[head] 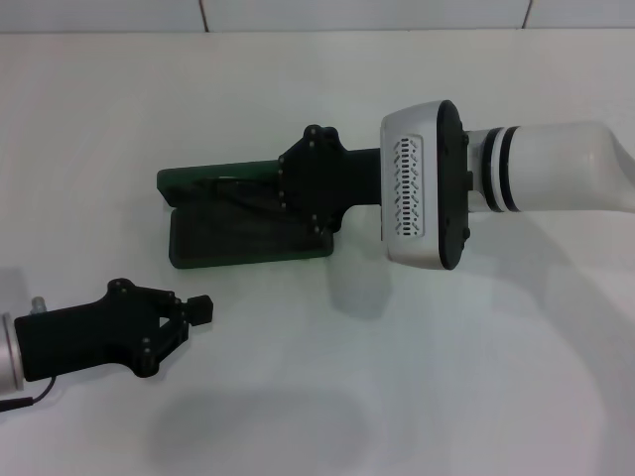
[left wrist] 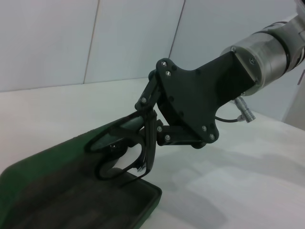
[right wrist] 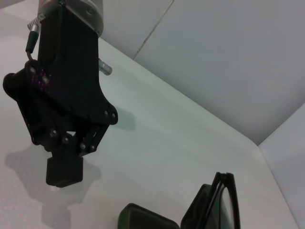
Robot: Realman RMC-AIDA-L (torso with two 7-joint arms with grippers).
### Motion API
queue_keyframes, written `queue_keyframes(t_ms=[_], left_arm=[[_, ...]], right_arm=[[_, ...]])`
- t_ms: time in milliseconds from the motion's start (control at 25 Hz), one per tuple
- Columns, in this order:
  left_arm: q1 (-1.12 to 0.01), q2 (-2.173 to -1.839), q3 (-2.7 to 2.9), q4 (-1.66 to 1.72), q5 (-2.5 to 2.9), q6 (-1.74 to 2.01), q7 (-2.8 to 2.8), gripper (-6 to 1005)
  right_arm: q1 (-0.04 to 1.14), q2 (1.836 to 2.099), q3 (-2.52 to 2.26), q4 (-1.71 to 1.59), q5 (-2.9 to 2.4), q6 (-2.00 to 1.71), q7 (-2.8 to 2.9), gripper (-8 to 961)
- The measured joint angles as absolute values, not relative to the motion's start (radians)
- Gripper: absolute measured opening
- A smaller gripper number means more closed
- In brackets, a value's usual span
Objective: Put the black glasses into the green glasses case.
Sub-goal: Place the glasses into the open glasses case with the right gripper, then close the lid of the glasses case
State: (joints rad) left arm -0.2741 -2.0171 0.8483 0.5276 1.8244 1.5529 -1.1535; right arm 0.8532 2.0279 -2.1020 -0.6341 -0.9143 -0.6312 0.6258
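No brand, label or lettering can be read on anything in view.

Toward the left edge of the white counter (head: 417,397), near its front, the left gripper (head: 201,309) hangs just above the surface. Its fingers are drawn together into one dark block at the tip with nothing between them. The right wrist view shows the same gripper (right wrist: 64,169) from ahead, its pads pressed shut and its shadow lying on the counter beneath it.

A little farther right and toward the back sits the green glasses case (head: 213,180), lying open. Its long axis runs parallel to the counter's back edge. The green lid stands up along the far side and the dark-lined tray lies flat on the near side.

The right gripper (head: 298,198) reaches in from the right edge, its arm stretched leftward over the right end of the case. In the head view its fingertips are hidden under its own black body. The left wrist view shows the right gripper (left wrist: 143,129) tilted down over the case's (left wrist: 147,202) lined tray, its fingers closed on the black glasses (left wrist: 121,155). The glasses are folded and hang inside the case, their lower rim at or just above the lining; whether they touch it cannot be told. Their long axis appears to lie roughly along the length of the case.
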Motion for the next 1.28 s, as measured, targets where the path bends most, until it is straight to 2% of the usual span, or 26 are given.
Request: queue_keyframes(t_ms=[600,920,1120,1280], left_arm=[[-0.284,-2.016,0.849,0.528,1.824,1.553,-1.154,17],[-0.284,-2.016,0.849,0.528,1.824,1.558,-1.154,18],[-0.279,-2.015,0.843,0.528,1.82,1.561,-1.154,18],[-0.285,-2.017,0.842,0.528,1.813,1.561,-1.154,18]], right_arm=[[0.843,2.028,-2.125,-0.646,-0.924,-0.616,0.653,94],[0.818,2.028,-2.12,-0.672,-0.924,-0.618,0.638,147],[0.732,2.026,-2.047,-0.754,-0.925,-0.651,0.638,170],[0.604,2.025,-1.912,-0.806,-0.924,-0.746,0.641,188]])
